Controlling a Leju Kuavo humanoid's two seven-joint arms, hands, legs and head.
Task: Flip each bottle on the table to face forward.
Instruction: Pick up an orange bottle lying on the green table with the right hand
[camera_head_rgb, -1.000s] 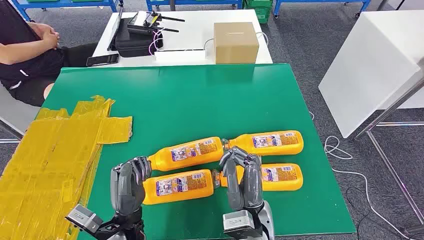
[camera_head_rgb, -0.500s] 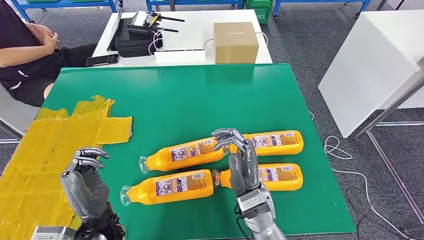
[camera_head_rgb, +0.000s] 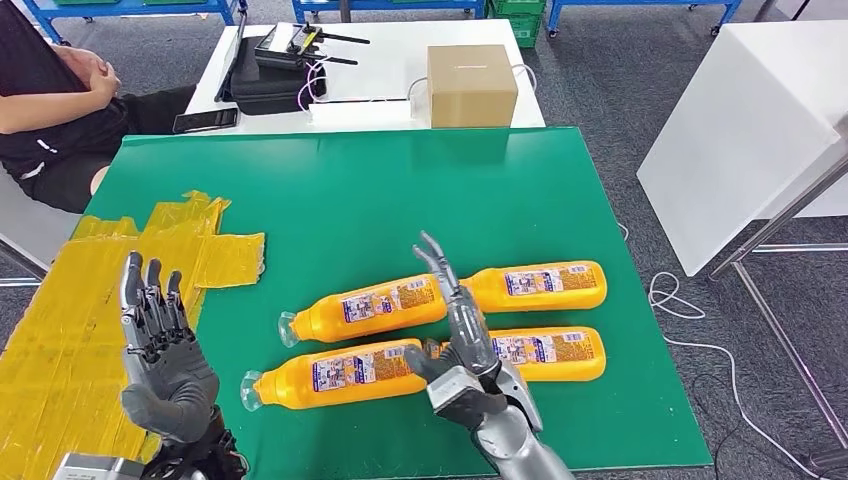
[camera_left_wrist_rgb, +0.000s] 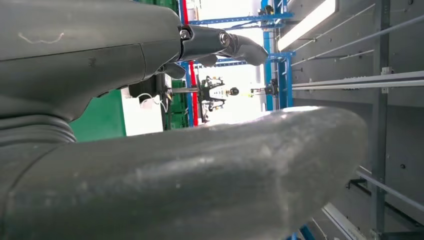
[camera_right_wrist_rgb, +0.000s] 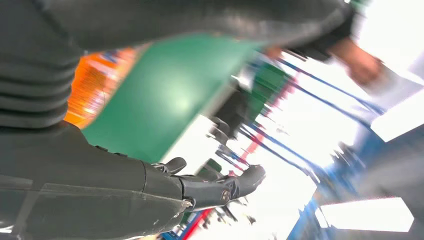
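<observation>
Four orange plastic bottles with printed labels lie on their sides on the green table (camera_head_rgb: 420, 190), in two rows of two. The right hand (camera_head_rgb: 462, 345) is raised above the middle of the group with its fingers stretched out straight and apart, gripping nothing. Beneath its fingers lie the neck ends of the far-right bottle (camera_head_rgb: 535, 284) and the near-right bottle (camera_head_rgb: 545, 352); the far-left bottle (camera_head_rgb: 365, 308) and the near-left bottle (camera_head_rgb: 335, 374) lie just to its left, their clear caps pointing away from it.

The left hand (camera_head_rgb: 158, 350) is held up, palm open and fingers spread, empty, well to the left of the bottles and over the patch of yellow tape strips (camera_head_rgb: 110, 300).

The head view shows both hands and all four bottles. The right wrist view is blurred, giving an orange smear beside green; the left wrist view shows a sliver of green table past the thumb.

Beyond the hands, a brown cardboard box (camera_head_rgb: 472, 84) sits on a white table (camera_head_rgb: 380, 65), and a person (camera_head_rgb: 50, 110) sits at far left.
</observation>
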